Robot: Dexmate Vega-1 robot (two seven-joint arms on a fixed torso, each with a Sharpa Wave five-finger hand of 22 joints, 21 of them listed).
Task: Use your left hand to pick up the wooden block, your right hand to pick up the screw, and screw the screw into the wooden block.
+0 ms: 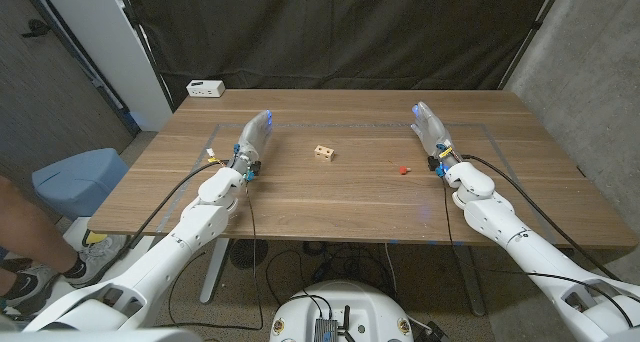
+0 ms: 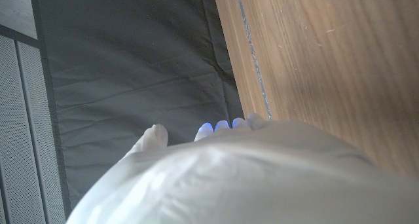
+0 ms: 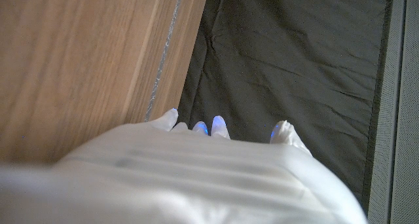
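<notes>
A small pale wooden block (image 1: 323,153) with dark holes sits on the table near its middle. A little red screw (image 1: 402,168) lies to the block's right. My left hand (image 1: 254,136) is over the table to the left of the block, fingers straight and holding nothing; its white back (image 2: 249,178) shows in the left wrist view. My right hand (image 1: 430,127) is over the table behind and to the right of the screw, fingers straight and apart, with nothing in it; its back (image 3: 196,178) shows in the right wrist view.
The wooden table (image 1: 340,197) has thin tape lines near its left and right sides. A white power strip (image 1: 205,88) lies at the back left corner. A black curtain (image 1: 350,32) hangs behind. A blue bin (image 1: 80,177) and a person's feet (image 1: 30,277) are at the left.
</notes>
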